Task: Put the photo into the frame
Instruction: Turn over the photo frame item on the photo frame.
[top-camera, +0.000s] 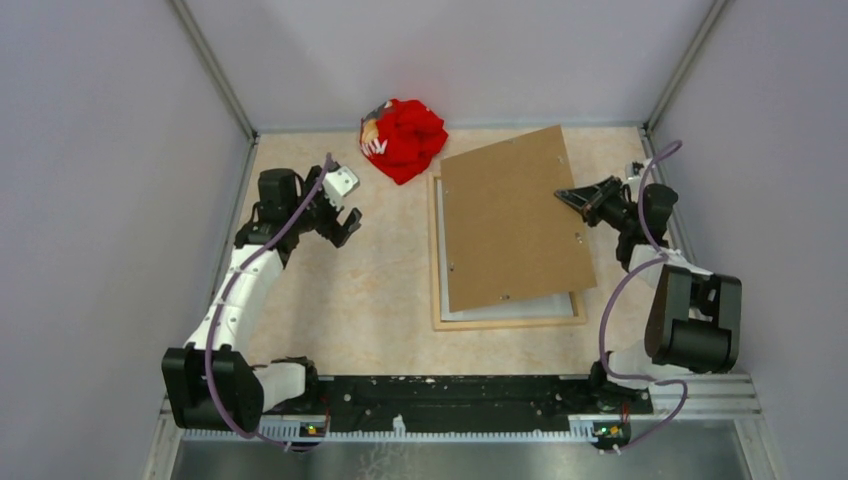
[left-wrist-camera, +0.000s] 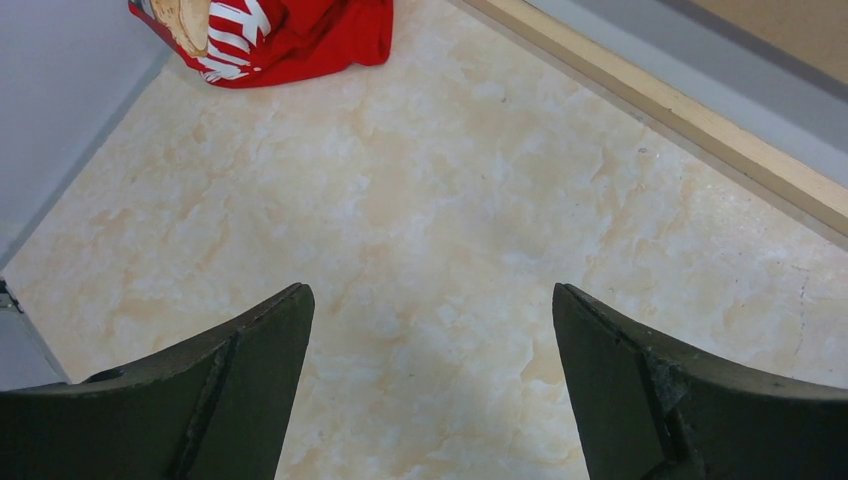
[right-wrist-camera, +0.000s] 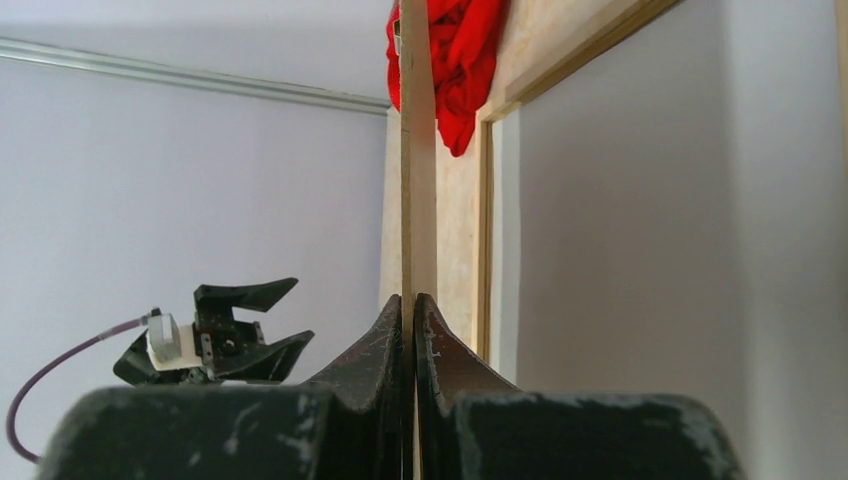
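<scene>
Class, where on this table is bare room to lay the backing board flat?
Bare tabletop lies between the left gripper and the frame, from the red cloth to the base rail. Crowded: the right, where the right gripper holds the backing board over the frame.

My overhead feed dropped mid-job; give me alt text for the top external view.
The right jaws pinch the right edge of the brown backing board, held askew over the light-wood frame lying on the table. The left jaws hang open at left; a red cloth sits at the back.
</scene>
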